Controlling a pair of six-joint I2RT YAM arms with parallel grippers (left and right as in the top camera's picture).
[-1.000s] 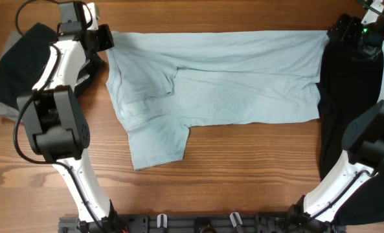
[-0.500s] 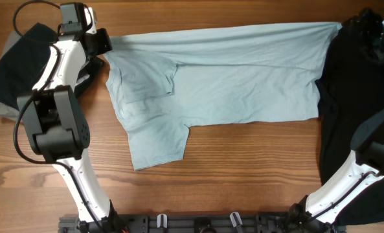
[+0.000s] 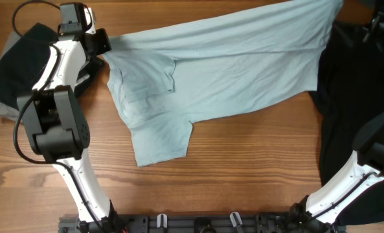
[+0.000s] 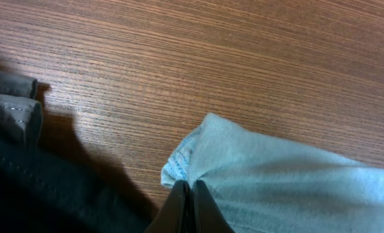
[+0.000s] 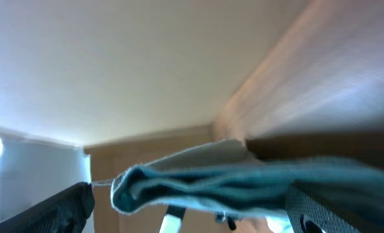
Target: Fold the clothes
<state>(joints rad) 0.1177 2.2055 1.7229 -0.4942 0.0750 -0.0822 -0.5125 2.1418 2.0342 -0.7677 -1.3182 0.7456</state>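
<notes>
Beside black garments (image 3: 353, 97), the left claw pinches the pale blue T-shirt (image 3: 230, 65), clamped tight.

Pale blue T-shirt (image 3: 224, 71) lies spread across the table, far edge lifted, between dark garments (image 3: 357, 110).

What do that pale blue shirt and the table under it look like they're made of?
The pale blue T-shirt looks like thin, matte knit fabric, probably cotton jersey: it drapes, wrinkles softly and bunches where pinched. The table shows brown wood grain with a smooth, faintly shiny finish; solid wood or laminate, I cannot tell.
</notes>
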